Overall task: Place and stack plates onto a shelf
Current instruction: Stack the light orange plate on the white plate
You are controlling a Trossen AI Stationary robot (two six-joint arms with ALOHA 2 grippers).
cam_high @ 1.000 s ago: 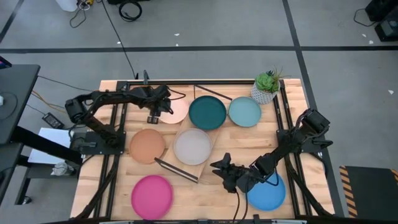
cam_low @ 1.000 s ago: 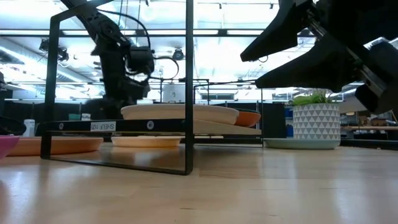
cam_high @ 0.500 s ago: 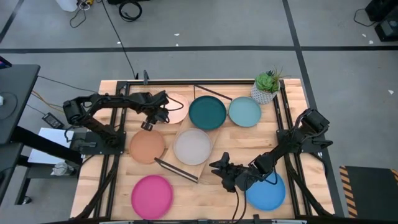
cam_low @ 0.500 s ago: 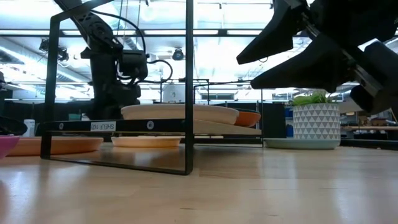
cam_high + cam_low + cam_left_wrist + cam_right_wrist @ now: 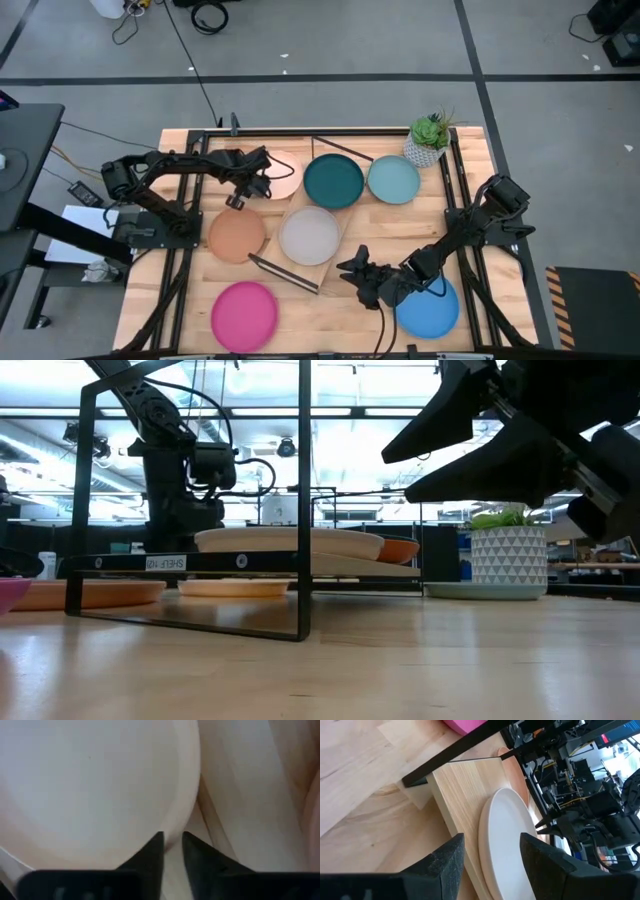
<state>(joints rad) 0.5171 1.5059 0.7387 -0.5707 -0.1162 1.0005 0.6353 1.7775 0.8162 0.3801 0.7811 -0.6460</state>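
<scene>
Since a second ago the left gripper (image 5: 243, 192) has drawn back from over the cream plate (image 5: 285, 176) toward 7 o'clock and its fingers have narrowed; it now sits at that plate's rim. In the left wrist view the two dark tapered fingers (image 5: 152, 851) stand nearly together, a thin gap between them, clamping nothing; the cream plate (image 5: 90, 790) is smooth, matte and round-lipped.

The right gripper (image 5: 352, 272) has barely shifted. It hovers at 4 o'clock of the shelf (image 5: 328, 262), fingers spread wide and empty.

The shelf is a pale grained wooden board in a thin black wire frame. The grey plate (image 5: 309, 235) lies on it, shallow and plain. The dark teal plate (image 5: 334, 181) is at 12 o'clock, the light blue plate (image 5: 393, 179) at 1, the tan plate (image 5: 237, 233) at 9, the pink plate (image 5: 244, 311) at 7, and the bright blue plate (image 5: 432, 310) at 4, all on the slatted wooden tabletop (image 5: 300, 310).
</scene>
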